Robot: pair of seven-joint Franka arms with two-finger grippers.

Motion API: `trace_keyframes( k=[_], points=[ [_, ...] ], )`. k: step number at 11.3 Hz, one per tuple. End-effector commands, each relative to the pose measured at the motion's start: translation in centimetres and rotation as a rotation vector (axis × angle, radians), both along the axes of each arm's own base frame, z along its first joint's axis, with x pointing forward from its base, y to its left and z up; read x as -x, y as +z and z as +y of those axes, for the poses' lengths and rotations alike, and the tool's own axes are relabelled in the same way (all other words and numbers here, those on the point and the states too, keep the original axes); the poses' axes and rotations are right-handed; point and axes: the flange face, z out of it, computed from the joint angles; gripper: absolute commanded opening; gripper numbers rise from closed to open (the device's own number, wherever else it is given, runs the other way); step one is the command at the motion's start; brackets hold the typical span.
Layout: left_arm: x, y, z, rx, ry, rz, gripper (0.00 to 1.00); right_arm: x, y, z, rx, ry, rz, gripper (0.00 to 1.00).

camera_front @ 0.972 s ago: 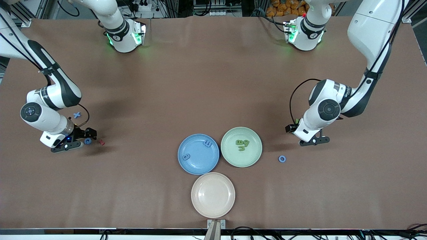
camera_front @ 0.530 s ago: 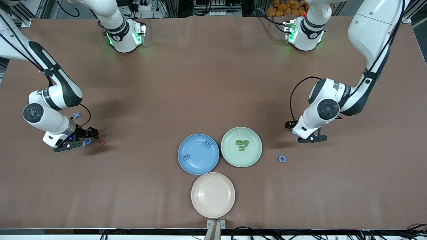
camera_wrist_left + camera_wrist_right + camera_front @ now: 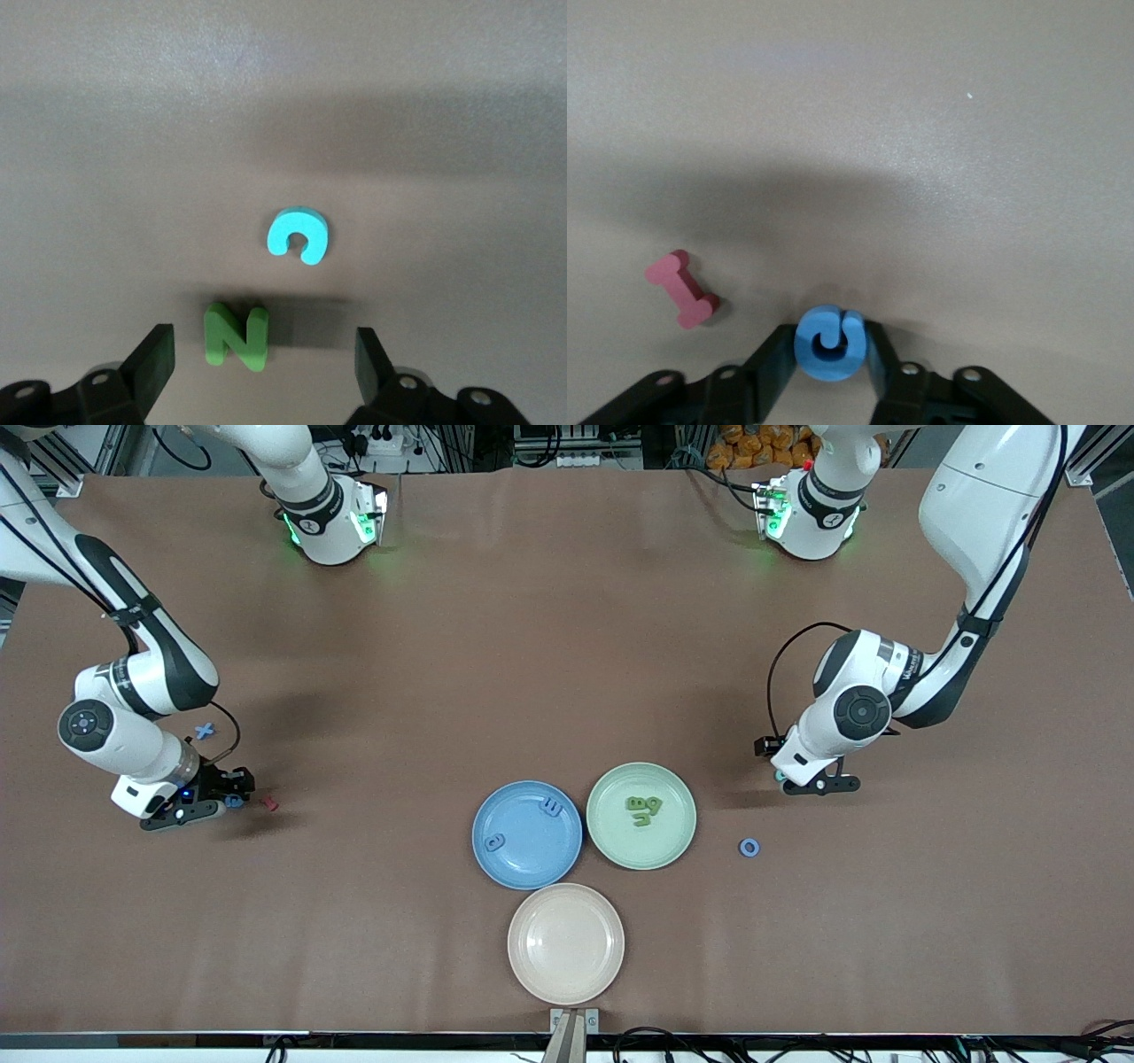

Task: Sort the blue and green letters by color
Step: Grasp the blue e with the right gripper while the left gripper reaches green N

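Sorting is partly done: two blue letters lie on the blue plate (image 3: 496,868), three green ones on the green plate (image 3: 611,846). Left gripper (image 3: 266,372), jaws wide, straddles a chunky green N (image 3: 236,336) on the surface. Right gripper (image 3: 829,372) is closing around a rounded blue letter (image 3: 829,343) beside a red one (image 3: 682,289).

We see a robotics lab: two white arms (image 3: 133,691) bolted along the upper edge of a brown-covered bench (image 3: 549,646), cables and aluminium framing (image 3: 567,443) above.
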Motion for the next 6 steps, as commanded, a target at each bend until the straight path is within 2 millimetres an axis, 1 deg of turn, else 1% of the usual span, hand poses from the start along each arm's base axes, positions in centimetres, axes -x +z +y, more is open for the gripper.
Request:
trace_keyframes(
  k=[1,2,3,4,5,6],
  points=[
    [-0.3,0.4,2.2,0.003,-0.045,-0.013,0.89,0.3,-0.6,0.0,-0.007,0.01,0.007,0.0],
    [-0.7,0.7,3.7,0.015,-0.049,-0.015,0.88,0.2,-0.4,0.5,-0.009,0.009,0.008,0.0],
    [-0.9,1.0,4.2,0.034,-0.062,-0.015,0.85,0.0,-0.3,1.5,-0.01,-0.012,0.008,0.0],
    [-0.9,1.1,4.2,0.048,-0.059,-0.014,0.82,-0.3,0.1,3.5,-0.01,-0.046,0.021,0.0],
    [-0.9,1.3,3.9,0.057,-0.063,-0.019,0.81,-0.4,1.0,6.0,-0.019,-0.092,0.052,0.0],
    [-0.9,1.3,3.8,0.061,-0.057,-0.017,0.8,-0.6,2.3,9.1,-0.034,-0.138,0.089,0.0]
  ],
)
